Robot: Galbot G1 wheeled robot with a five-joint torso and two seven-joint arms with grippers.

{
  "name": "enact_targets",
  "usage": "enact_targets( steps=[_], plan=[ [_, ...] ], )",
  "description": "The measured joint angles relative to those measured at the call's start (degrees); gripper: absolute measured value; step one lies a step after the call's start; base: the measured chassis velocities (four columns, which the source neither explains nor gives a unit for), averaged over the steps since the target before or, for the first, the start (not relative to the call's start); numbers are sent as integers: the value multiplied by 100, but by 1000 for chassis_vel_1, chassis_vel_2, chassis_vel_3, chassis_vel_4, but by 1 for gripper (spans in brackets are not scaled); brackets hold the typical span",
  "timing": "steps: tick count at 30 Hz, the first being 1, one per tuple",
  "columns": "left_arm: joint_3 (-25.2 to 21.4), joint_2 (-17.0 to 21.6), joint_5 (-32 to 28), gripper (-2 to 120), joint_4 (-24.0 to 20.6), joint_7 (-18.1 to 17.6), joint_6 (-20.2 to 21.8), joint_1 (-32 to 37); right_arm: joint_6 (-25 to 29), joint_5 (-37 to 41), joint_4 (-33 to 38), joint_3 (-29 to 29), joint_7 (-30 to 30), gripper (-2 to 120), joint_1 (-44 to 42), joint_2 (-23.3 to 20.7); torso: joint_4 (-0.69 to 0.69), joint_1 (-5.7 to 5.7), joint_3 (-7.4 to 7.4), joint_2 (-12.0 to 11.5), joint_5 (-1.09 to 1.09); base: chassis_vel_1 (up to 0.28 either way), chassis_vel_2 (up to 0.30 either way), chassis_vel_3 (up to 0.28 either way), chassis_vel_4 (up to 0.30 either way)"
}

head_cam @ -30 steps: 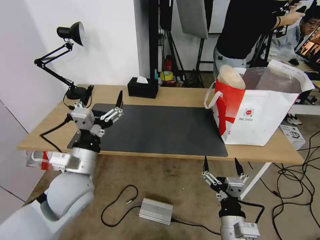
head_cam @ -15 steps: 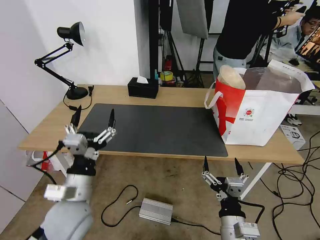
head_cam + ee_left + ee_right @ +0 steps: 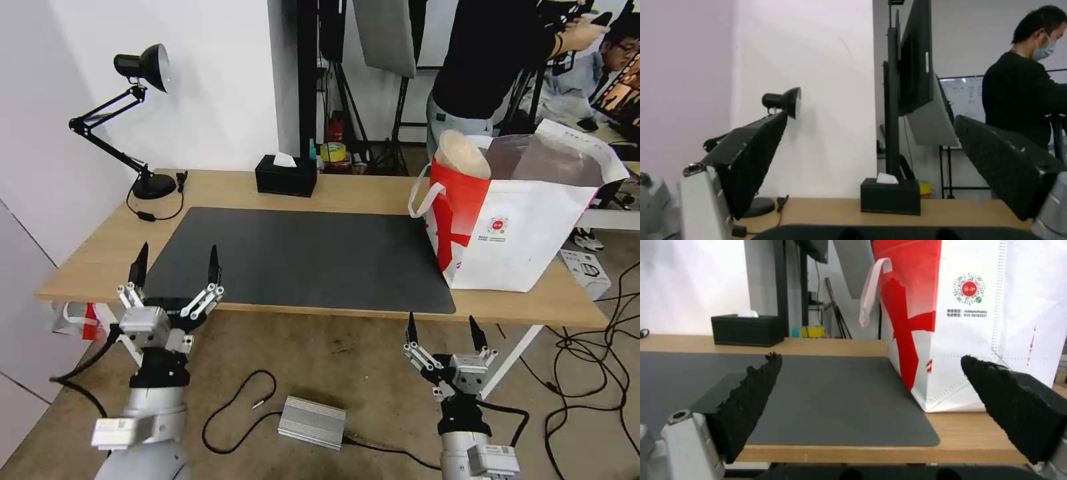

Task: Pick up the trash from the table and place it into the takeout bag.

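Seen from the head camera, the light-wood table (image 3: 320, 190) carries a large dark grey mat (image 3: 300, 257) across most of its top. The takeout bag (image 3: 517, 220), white with a red side panel, stands upright at the table's right end, just off the mat's right edge, its mouth open. A shallow beige bowl (image 3: 461, 153) leans on edge inside the bag, poking above the rim at the red side. A black tissue box (image 3: 287, 175) sits at the far edge near the middle, and a black desk lamp (image 3: 143, 67) stands at the far left corner. The left gripper (image 3: 176, 265) is held at the near edge by the left corner, fingers pointing up, spread wide and holding nothing. The right gripper (image 3: 443, 330) is held above table height in front of the near edge, towards the right end, fingers likewise up, wide apart and empty.

From the left wrist camera, the left gripper (image 3: 871, 156) shows two dark fingers set far apart with nothing between them. Beyond them lie the table top (image 3: 826, 208), the tissue box (image 3: 890, 199) and the lamp (image 3: 784, 101) against the white wall.

From the right wrist camera, the right gripper (image 3: 871, 385) also has its dark fingers well apart and empty. Between them the mat (image 3: 818, 393) runs to the near edge, and the bag (image 3: 978, 320) stands on the table (image 3: 978, 436) at the mat's corner, its white loop handle (image 3: 871, 290) hanging down the red side. The tissue box (image 3: 748, 330) sits at the far edge.
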Motion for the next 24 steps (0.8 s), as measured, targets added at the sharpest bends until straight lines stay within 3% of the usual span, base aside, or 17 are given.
enact_targets(
  steps=[24],
  plan=[
    [807, -732, 1041, 100, 661, 116, -439, 592, 0, 0, 0, 0, 0, 100, 0, 0, 0, 0, 0, 0, 0, 0, 0, 0, 0]
  ],
)
